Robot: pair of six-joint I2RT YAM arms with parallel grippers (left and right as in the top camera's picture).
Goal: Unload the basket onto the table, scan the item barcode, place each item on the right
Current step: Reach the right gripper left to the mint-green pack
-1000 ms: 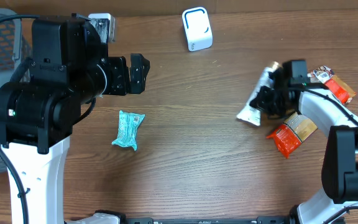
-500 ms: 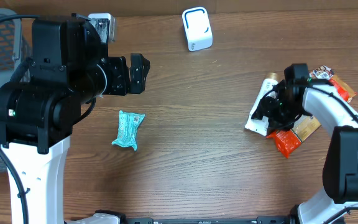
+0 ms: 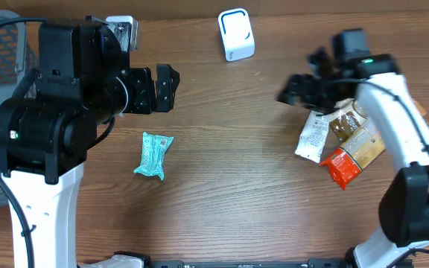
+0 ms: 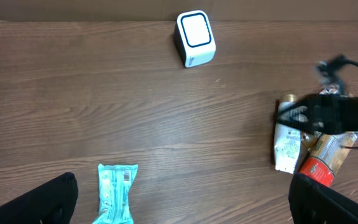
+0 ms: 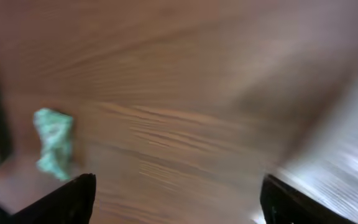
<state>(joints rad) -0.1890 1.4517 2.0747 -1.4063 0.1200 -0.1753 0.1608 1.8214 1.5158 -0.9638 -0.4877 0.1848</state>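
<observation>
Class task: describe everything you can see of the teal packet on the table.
The teal packet is a small, crinkled wrapper, plastic or foil by its look, with pale print and crimped ends. It looks sealed. It lies flat and slightly askew on the wooden table, left of centre, well apart from the other items. Nothing but the table touches it.

White pouch [image 3: 313, 136] beside orange packet [image 3: 343, 165] — right claw [image 3: 298, 86] apart, blurred.
</observation>
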